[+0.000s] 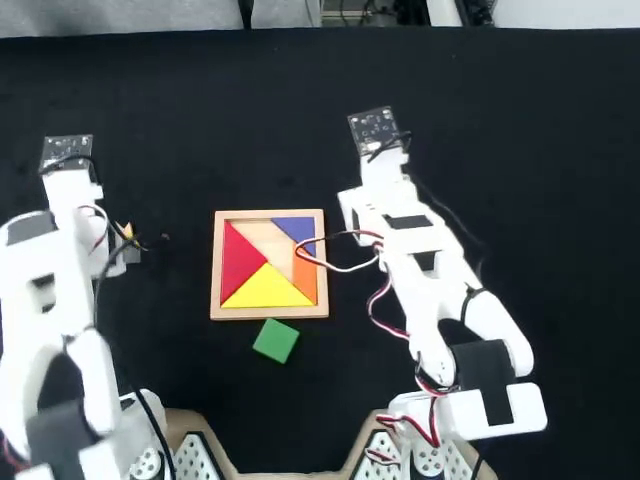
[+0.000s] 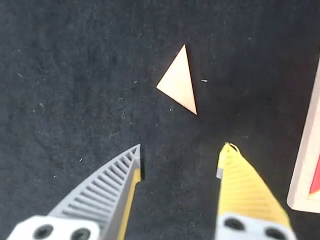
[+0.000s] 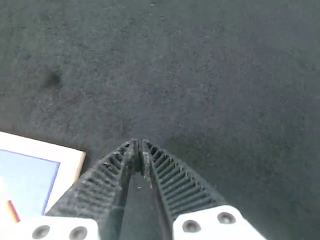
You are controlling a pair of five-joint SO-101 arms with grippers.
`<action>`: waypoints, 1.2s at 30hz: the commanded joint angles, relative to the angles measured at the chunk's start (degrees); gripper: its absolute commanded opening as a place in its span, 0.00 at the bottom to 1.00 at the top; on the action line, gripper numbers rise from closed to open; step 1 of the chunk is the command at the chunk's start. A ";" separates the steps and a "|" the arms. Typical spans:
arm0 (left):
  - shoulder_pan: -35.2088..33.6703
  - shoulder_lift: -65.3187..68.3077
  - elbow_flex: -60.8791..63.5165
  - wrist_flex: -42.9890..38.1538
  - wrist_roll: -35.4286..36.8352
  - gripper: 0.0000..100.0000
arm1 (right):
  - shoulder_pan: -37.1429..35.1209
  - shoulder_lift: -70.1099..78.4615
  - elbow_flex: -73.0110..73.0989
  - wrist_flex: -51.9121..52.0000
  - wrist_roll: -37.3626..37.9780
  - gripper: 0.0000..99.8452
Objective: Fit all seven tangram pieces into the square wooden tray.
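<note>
the black table point(image 1: 540, 130) held the tray point(image 1: 268, 314) at its middle, with red, yellow, blue and orange pieces point(image 1: 266, 288) seated inside. the left gripper point(image 2: 180, 150) hung spread wide, holding nothing, over cloth left of the tray. the right gripper point(image 3: 138, 146) was pinched together on nothing by the tray's blue corner. the green square point(image 1: 276, 340) lay just outside the near rim. the triangle point(image 2: 178, 84) lay flat just ahead of the left gripper. being so thin, it could skid or slip the grasp. open cloth ringed it; the tray's edge stood near on one side.
</note>
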 commanded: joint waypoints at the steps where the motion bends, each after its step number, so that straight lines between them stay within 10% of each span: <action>1: 0.75 12.04 -12.35 5.10 3.52 0.25 | 2.29 -1.36 -3.03 -0.97 0.00 0.02; 5: 0.40 23.91 -24.75 10.55 11.34 0.26 | 2.20 -1.19 -3.03 -0.97 0.00 0.02; 36: -0.92 42.02 -37.93 7.38 1.05 0.26 | 0.35 -0.92 -3.12 -0.97 0.35 0.01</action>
